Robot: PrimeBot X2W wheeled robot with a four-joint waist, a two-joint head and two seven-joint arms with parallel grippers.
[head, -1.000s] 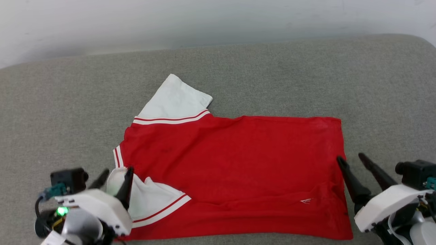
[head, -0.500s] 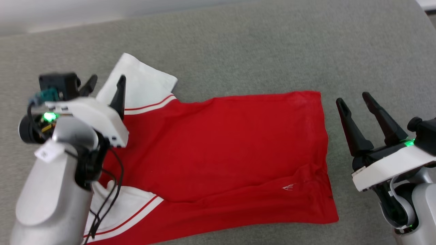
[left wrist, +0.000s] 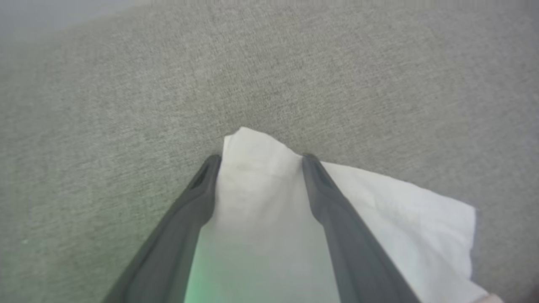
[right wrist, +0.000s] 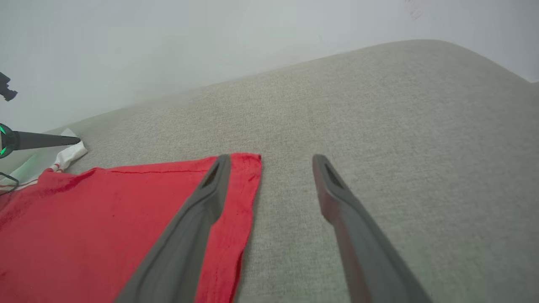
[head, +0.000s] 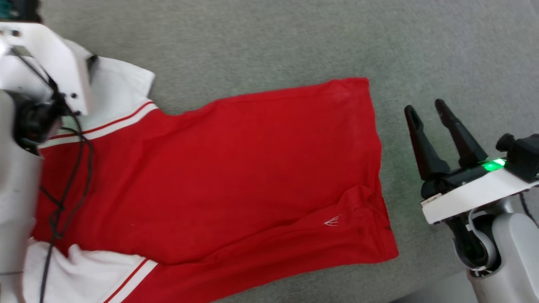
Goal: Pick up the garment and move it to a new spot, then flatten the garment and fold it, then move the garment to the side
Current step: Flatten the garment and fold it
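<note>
- The garment (head: 219, 168) lies spread on the grey cushion (head: 269, 42) between the two claws, plain red side up. By my reading the flatten-and-fold step is in hand.
- Nearest, behind the left claw (left wrist: 261, 158), the near sleeve (head: 84, 273) is bunched. It looks to need smoothing before any fold.
- A long crease (head: 294, 229) runs across the red cloth by a small white logo (head: 332, 220), to the left of the right claw (head: 425, 106).
- The right claw has its jaws apart and holds nothing. It stands just right of the hem (head: 377, 160).
- In its wrist view its left finger lies over the hem's far corner and its right finger over bare cushion.
- Next move, probably: shift it left so the corner sits between the jaws, then lower it and close.
- The left claw also has its jaws apart. They straddle the tip of the far sleeve (left wrist: 400, 214), with white cloth between the fingers and nothing pinched.
- It likely needs only to drop and close. Whether the tips touch the cloth I cannot tell.
- Beyond both claws there is open cushion, which gives room to pull the cloth taut or lay a fold.
- Right of the right claw the cushion rounds off, so room there is short.
- Farthest, the cushion's far edge meets a pale wall (right wrist: 168, 50).
</note>
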